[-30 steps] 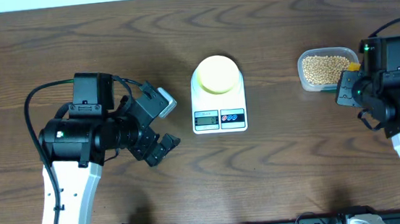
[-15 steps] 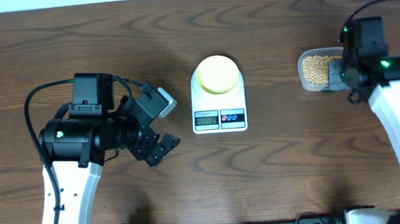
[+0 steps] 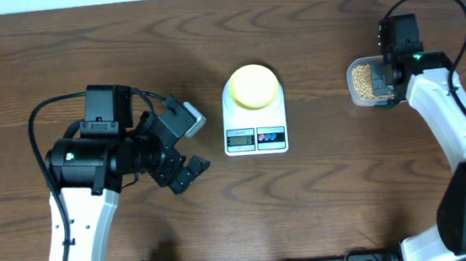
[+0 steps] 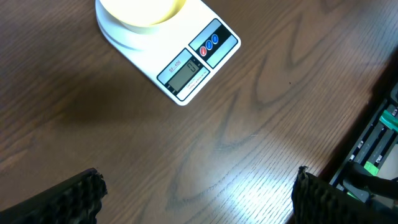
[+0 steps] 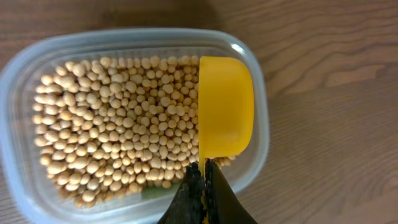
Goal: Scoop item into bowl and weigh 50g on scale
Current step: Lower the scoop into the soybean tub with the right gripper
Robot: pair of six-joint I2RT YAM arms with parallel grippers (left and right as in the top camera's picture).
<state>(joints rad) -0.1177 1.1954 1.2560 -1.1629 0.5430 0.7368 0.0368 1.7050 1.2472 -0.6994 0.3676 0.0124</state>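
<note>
Right end effector (image 5: 202, 173) pinches the scoop (image 5: 225, 106) over the beans (image 5: 112, 124), and I judge the bowl (image 3: 253, 86) lies leftward.

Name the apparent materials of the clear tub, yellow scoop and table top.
Clear rounded-rectangular tub: likely glossy plastic; tan beans show through its wall. Bright yellow scoop: probably moulded plastic, smooth, uniform colour. Brown table top: wood or wood-look laminate, grain visible.

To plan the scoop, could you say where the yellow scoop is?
In the right wrist view, the right gripper holds the yellow scoop at the right end of the tub.
</note>
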